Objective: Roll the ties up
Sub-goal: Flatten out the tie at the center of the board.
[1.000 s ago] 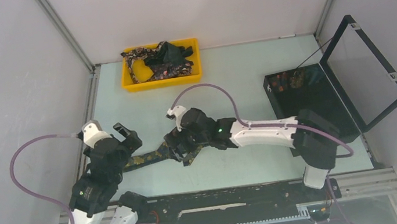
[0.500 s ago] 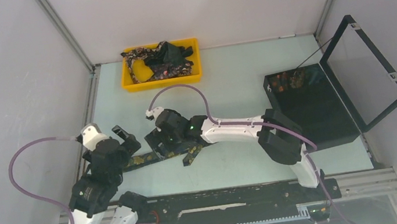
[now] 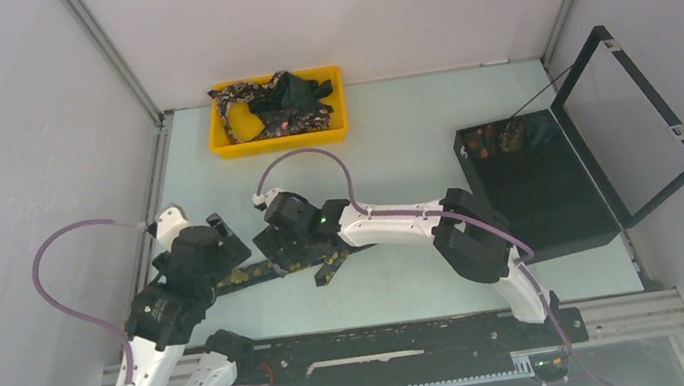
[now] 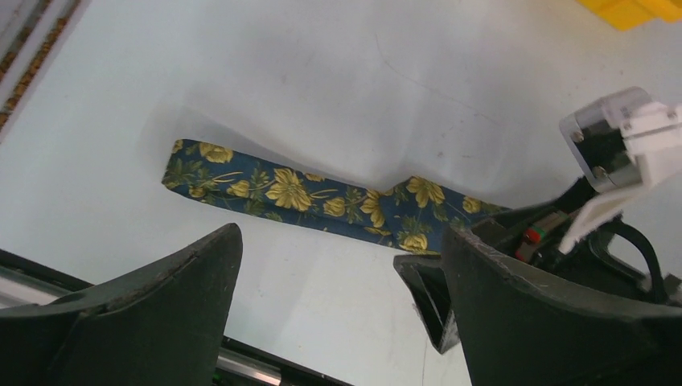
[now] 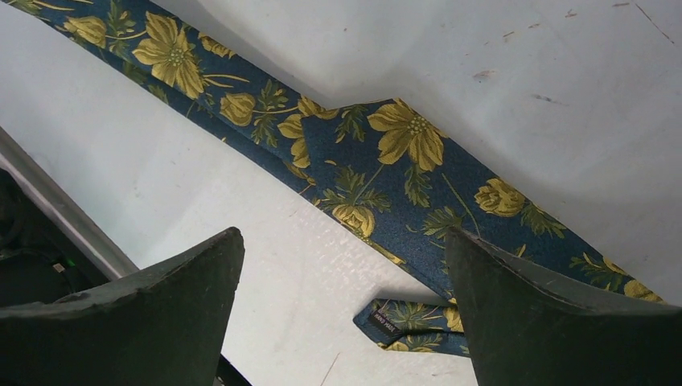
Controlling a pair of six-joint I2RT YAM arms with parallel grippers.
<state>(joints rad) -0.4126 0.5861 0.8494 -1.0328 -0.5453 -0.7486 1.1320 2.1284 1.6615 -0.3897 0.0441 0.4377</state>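
One tie (image 3: pixel 247 275) lies flat on the table between the two grippers; it is dark blue with yellow flowers. In the left wrist view the tie (image 4: pixel 297 195) runs from the left to under the right gripper (image 4: pixel 611 161). My left gripper (image 3: pixel 229 244) is open and empty, well above the table (image 4: pixel 338 277). My right gripper (image 3: pixel 276 258) is open above the tie's middle (image 5: pixel 346 277). The tie (image 5: pixel 386 169) crosses below it, and a folded end with a label (image 5: pixel 406 320) lies by the right finger. More ties (image 3: pixel 277 101) are heaped in the yellow tray.
The yellow tray (image 3: pixel 229 149) stands at the back left; its corner also shows in the left wrist view (image 4: pixel 635 10). A black hinged box (image 3: pixel 540 195) with its lid (image 3: pixel 635 111) raised stands at the right. The table's front rail (image 3: pixel 391 358) is close in front of the tie.
My right gripper has moved left along the tie, towards the left gripper. My left arm has shifted a little to the right. The tie lies as before.
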